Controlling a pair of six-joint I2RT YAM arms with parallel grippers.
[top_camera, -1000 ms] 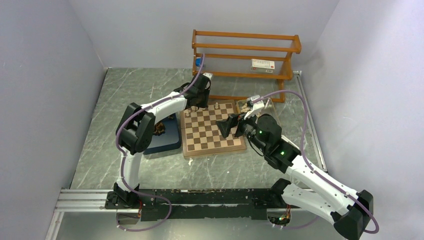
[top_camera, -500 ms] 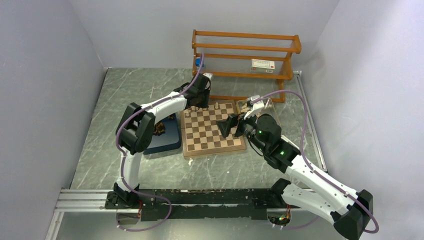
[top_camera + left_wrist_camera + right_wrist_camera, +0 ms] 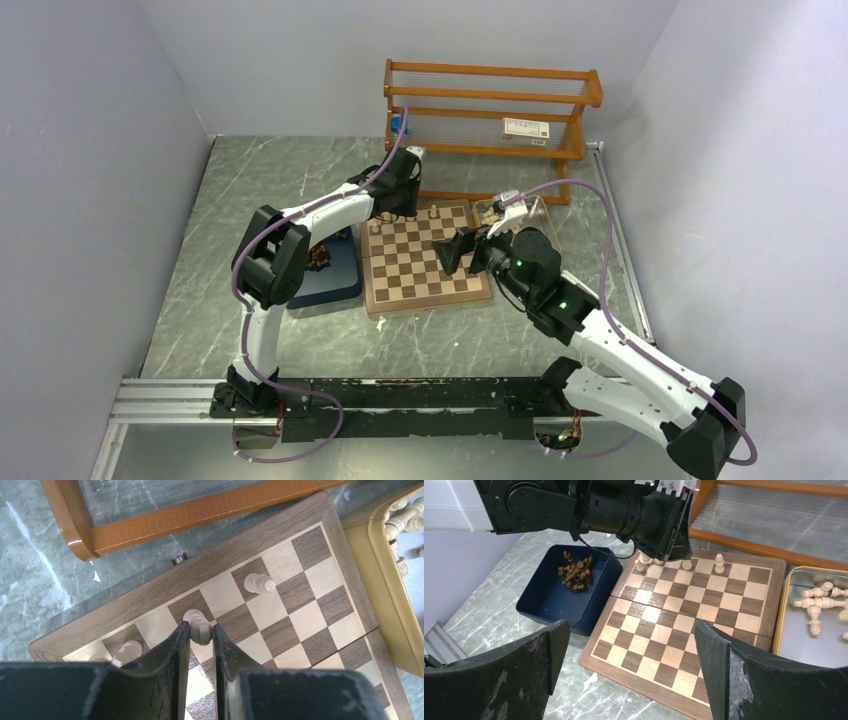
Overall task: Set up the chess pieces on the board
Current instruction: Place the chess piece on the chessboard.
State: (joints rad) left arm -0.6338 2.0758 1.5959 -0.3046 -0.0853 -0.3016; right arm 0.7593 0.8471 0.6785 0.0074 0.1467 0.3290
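The board [image 3: 300,605] lies under my left gripper [image 3: 201,630], whose narrow jaws hug the head of a cream chess piece [image 3: 200,625] standing in the far row. Three more cream pieces [image 3: 258,583] [image 3: 127,651] stand in that row. In the top view the left gripper [image 3: 395,215] is at the board's [image 3: 425,265] far left corner. My right gripper [image 3: 634,655] hovers open and empty above the board's right-middle part. Dark pieces [image 3: 575,572] lie in the blue tray [image 3: 549,605]. Cream pieces [image 3: 819,602] lie in the tan tray [image 3: 780,625].
A wooden rack [image 3: 490,105] stands right behind the board, its lower rail [image 3: 200,510] close to the left gripper. The blue tray [image 3: 335,275] touches the board's left side and the tan tray [image 3: 520,212] its right. Grey walls enclose the marble table [image 3: 260,180].
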